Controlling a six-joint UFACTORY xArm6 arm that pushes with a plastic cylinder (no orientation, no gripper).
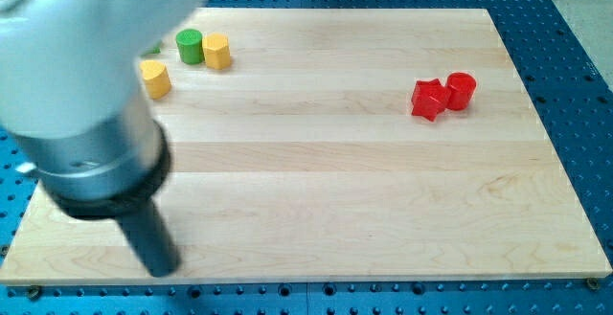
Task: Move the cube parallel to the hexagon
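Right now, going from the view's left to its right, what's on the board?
my tip → yellow block → green cylinder → yellow hexagon → red star-like block → red cylinder.

Pale wooden board on blue, seemingly perforated base.

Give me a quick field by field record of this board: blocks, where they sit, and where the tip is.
surface: wooden board
top left group: green cylinder, yellow hexagon, yellow block partly behind the arm
right group: red star-like block touching red cylinder
cube: not visible
my tip: bottom left, far from all blocks
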